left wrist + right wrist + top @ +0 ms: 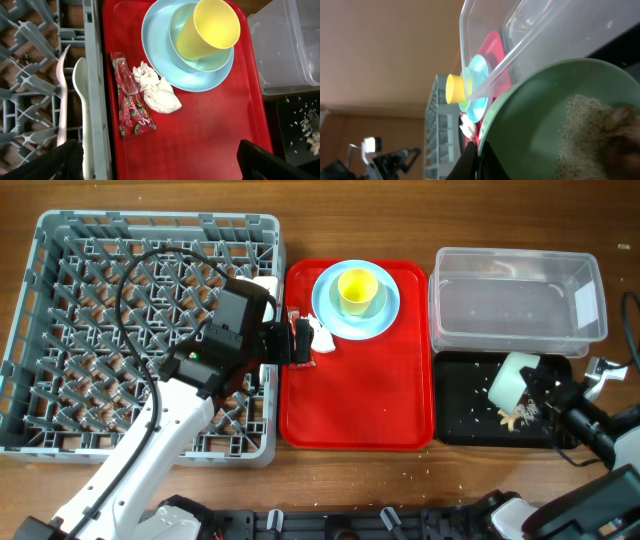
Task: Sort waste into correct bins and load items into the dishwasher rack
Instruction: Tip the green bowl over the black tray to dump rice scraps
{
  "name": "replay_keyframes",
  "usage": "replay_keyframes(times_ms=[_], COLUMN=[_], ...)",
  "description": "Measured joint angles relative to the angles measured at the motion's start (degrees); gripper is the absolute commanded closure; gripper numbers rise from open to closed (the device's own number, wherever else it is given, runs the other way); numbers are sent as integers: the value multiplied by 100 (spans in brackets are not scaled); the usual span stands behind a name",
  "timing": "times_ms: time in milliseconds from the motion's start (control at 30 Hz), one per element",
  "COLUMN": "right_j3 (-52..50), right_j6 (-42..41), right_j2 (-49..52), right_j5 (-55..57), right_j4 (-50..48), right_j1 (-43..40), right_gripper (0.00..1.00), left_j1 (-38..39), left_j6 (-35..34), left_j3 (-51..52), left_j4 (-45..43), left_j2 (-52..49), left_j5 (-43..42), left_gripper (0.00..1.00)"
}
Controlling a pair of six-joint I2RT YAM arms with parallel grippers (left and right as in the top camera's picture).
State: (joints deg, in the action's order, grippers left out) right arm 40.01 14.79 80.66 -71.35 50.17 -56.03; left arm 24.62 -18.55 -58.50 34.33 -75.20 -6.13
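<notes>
From where I stood, the left end effector [300, 340] hung over the left edge of the red serving tray [360, 400]. Its fingers [270, 160] were spread wide with nothing between them. Right below it lay the red snack wrapper [131, 100], lengthwise along the tray's edge. The crumpled napkin [157, 92] touched the wrapper's right side and sat just beside the rim of the light blue plate [155, 55]. The yellow cup [207, 27] stood on that plate at the far end of the tray.

The white fork [62, 100] and spoon [82, 100] lay side by side in the dishwasher rack [20, 330], close against its right wall. The rack sat on the tabletop [350, 475] to the left of the tray.

Over on the right, the right end effector [540, 375] had its fingers closed on the rim of the pale green bowl [510, 380]. It held the bowl tipped on its side above the black tray [460, 420]. The wrist camera showed crumbly food scraps [590, 130] clinging inside the bowl. More scraps [515, 417] were scattered on the black tray's floor beneath it. The clear tub [440, 290] stood just behind the black tray. Nothing lay inside it.
</notes>
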Motion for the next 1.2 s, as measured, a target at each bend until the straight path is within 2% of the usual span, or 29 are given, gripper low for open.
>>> replay_keyframes(times_ms=[133, 333, 600, 767, 900, 1200], right_j3=[-7, -15, -17, -17, -24, -22], right_j6=[-232, -494, -249, 35, 634, 1534], right_j2=[448, 531, 538, 540, 542, 549], right_j5=[-553, -1412, -1272, -1261, -1370, -1523], right_j4=[15, 533, 1322, 1941, 2634, 3416], right_j1=[-378, -409, -409, -413, -413, -413], right_gripper=[96, 96, 96, 96, 96, 96], left_j1=[0, 0, 0, 0, 0, 0], left_j6=[0, 0, 0, 0, 0, 0], left_j3=[0, 0, 0, 0, 0, 0], left_j4=[0, -2, 0, -2, 2, 0], left_j2=[0, 0, 0, 0, 0, 0], left_j5=[0, 0, 0, 0, -2, -2], left_gripper=[0, 0, 0, 0, 0, 0])
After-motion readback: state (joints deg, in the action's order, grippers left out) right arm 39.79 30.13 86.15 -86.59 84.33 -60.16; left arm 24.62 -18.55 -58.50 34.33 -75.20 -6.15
